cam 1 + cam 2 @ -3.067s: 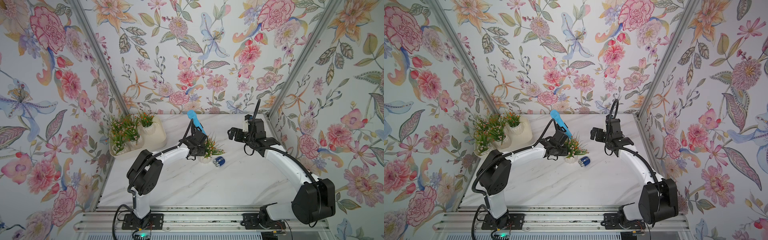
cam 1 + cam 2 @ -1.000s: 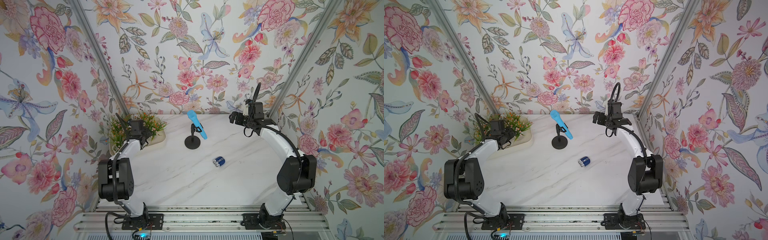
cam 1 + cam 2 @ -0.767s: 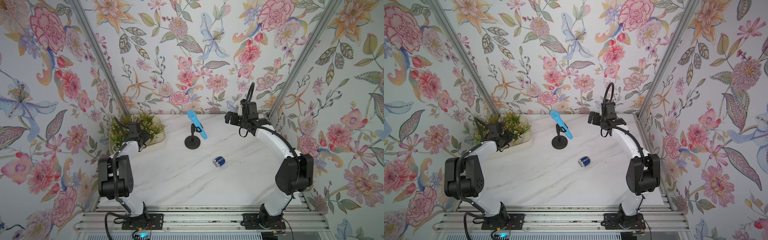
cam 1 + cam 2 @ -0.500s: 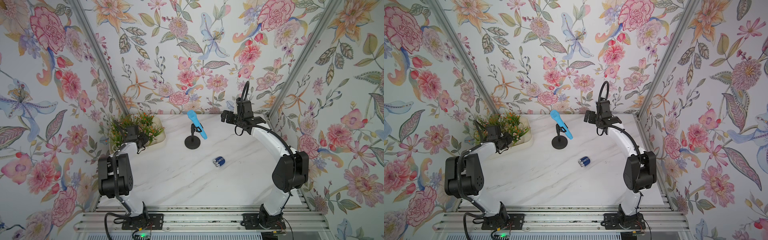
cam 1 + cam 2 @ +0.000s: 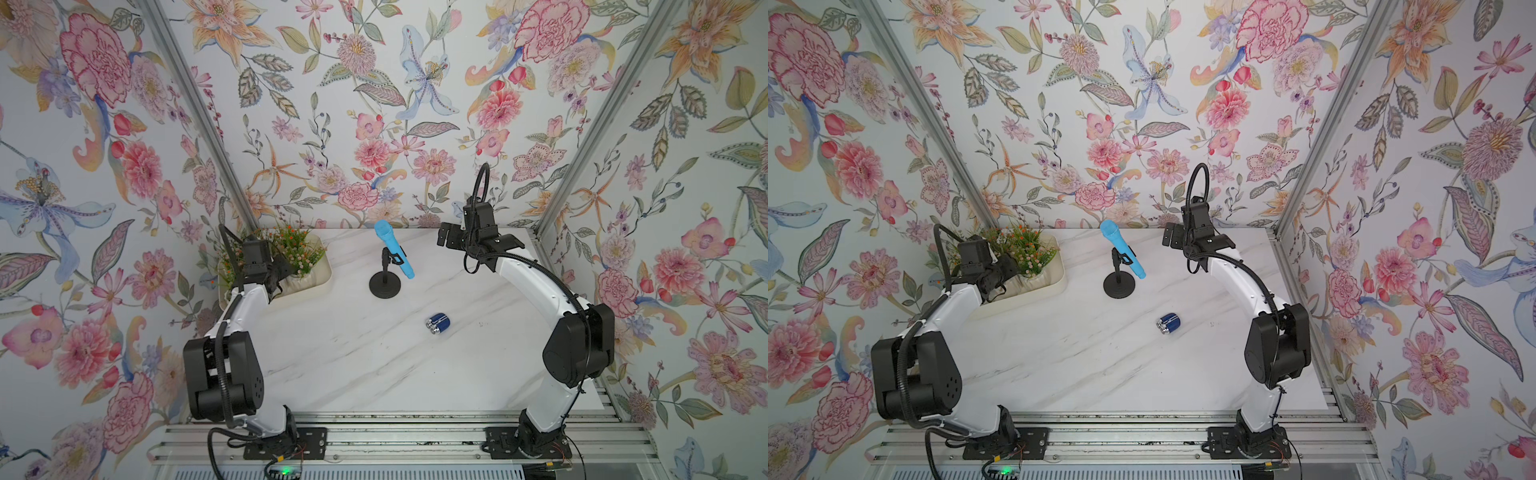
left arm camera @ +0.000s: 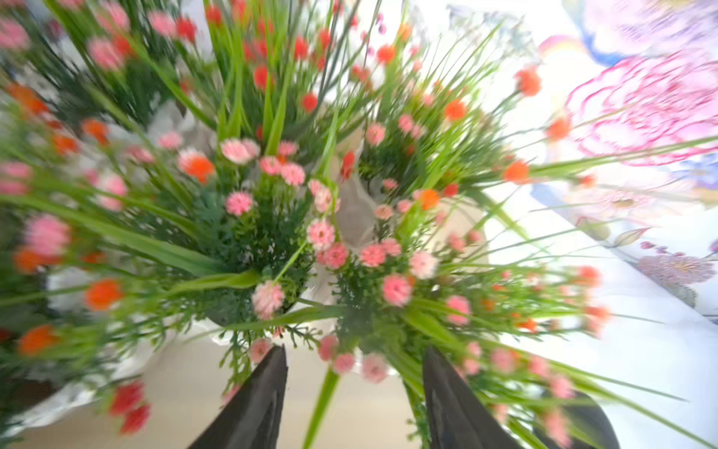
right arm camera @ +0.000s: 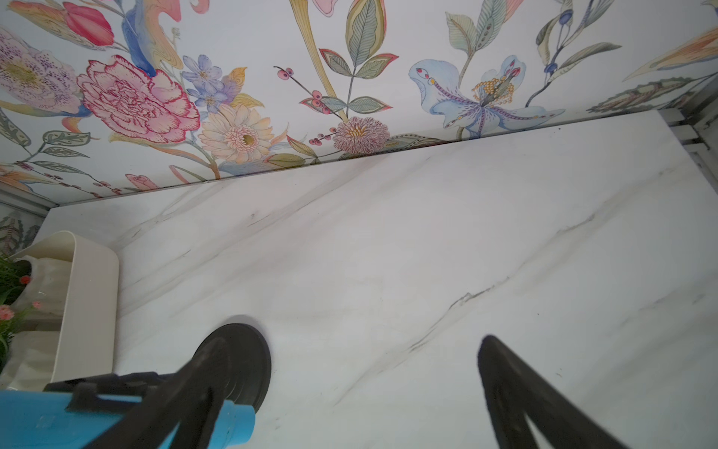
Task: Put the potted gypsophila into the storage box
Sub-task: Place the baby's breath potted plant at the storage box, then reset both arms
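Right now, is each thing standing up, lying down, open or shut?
Cream-white shallow plastic storage box: filled.
Fake green plants with pink and orange flowers in white pots: inside that box, leaves up.
Blue microphone: tilted, clipped in its black round-based stand.
Small blue cylinder: lying on its side.
Left gripper: jaws apart above the plants, gripping nothing.
Right gripper: jaws wide apart, empty.

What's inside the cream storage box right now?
Potted gypsophila with pink and orange flowers crowd the storage box. Foliage and the left claw hide the exact count.
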You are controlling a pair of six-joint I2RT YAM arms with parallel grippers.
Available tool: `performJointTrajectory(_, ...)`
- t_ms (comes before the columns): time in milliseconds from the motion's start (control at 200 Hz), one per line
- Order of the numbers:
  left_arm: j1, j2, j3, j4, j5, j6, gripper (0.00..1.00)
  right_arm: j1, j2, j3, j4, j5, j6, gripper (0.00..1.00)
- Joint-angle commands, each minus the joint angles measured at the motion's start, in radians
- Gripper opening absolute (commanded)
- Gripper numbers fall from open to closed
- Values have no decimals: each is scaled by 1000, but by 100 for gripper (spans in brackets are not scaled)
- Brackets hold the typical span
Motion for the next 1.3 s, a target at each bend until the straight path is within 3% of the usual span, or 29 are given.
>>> performJointTrajectory(0,7,-116,2,-5,16,168,65,18,-95,-41,-38,98,14,100)
performJointTrajectory(75,6,-191,-53,57,90,242,69,36,-144,-79,-62,167,7,100)
performJointTrajectory(95,4,-214,-70,78,108,256,81,41,-161,-93,-67,191,5,100)
performJointTrajectory(150,5,-277,-127,135,146,272,99,57,-213,-141,-72,244,-1,100)
performJointTrajectory(365,5,-477,-375,309,225,302,100,82,-464,-390,-72,413,34,100)
performJointTrajectory(460,3,-557,-506,444,192,278,100,78,-564,-499,-72,463,50,100)
performJointTrajectory(560,4,-586,-614,555,150,267,100,63,-637,-557,-74,430,46,100)
performJointTrajectory(670,1,-561,-692,656,84,281,100,56,-693,-582,-72,437,75,100)
performJointTrajectory(886,-21,-392,-869,1089,-93,391,100,50,-725,-626,-74,432,98,100)
performJointTrajectory(1041,-34,-197,-888,1285,-60,420,100,63,-738,-639,-76,457,79,100)
performJointTrajectory(1186,-71,-82,-975,1549,-136,476,100,66,-762,-656,-67,545,57,100)
performJointTrajectory(1296,-89,-8,-1025,1706,-125,502,100,68,-749,-674,-41,561,-3,100)
